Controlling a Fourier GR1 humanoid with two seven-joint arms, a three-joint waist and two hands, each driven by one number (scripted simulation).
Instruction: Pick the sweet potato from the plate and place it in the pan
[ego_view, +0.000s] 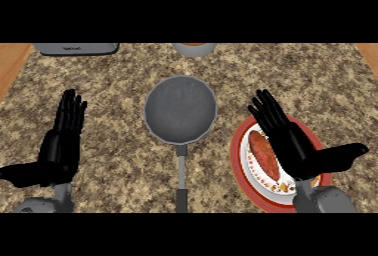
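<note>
A reddish-brown sweet potato (263, 154) lies on a white plate with a red rim (239, 162) at the right of the counter. My right hand (295, 145) hovers over the plate's right half, open with straight fingers pointing up and left, its thumb out to the right; it covers part of the plate and sits just right of the sweet potato. A grey pan (180, 109) with nothing in it sits in the middle, its handle (181, 177) pointing toward me. My left hand (60, 145) rests open at the left, fingers up.
A grey appliance (76, 48) stands at the back left edge. A round container with an orange inside (195, 48) sits at the back, behind the pan. Wooden strips border the speckled stone counter (118, 80) at both sides.
</note>
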